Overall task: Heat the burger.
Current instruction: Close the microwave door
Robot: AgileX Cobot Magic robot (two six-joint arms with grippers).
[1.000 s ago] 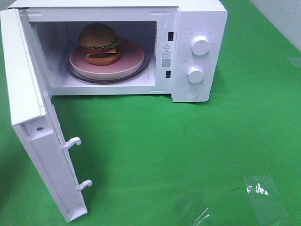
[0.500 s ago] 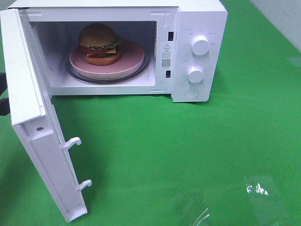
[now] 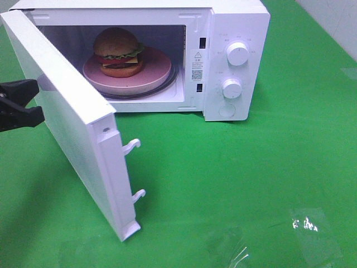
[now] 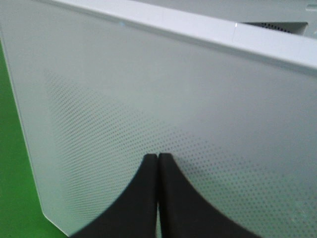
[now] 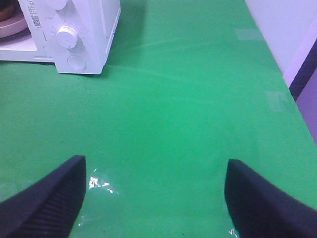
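The burger [image 3: 117, 51] sits on a pink plate [image 3: 153, 72] inside the white microwave [image 3: 234, 22]. The microwave's door [image 3: 78, 123] stands half swung, hinged at the left. My left gripper [image 3: 39, 103] is shut, its tips against the door's outer face; the left wrist view shows the closed fingertips [image 4: 157, 156] touching the dotted door panel [image 4: 148, 89]. My right gripper [image 5: 154, 161] is open above bare green cloth, holding nothing, off to the right of the microwave [image 5: 89, 29]. It does not show in the exterior high view.
Two round knobs [image 3: 238, 54] [image 3: 231, 87] and a button sit on the microwave's right panel. Two latch hooks [image 3: 134, 146] stick out of the door's free edge. Shiny clear patches [image 3: 312, 226] lie on the green cloth at the front right.
The door has swung partway toward the microwave's opening. My left gripper has come into view at the left, behind the door. The burger and plate have not moved.
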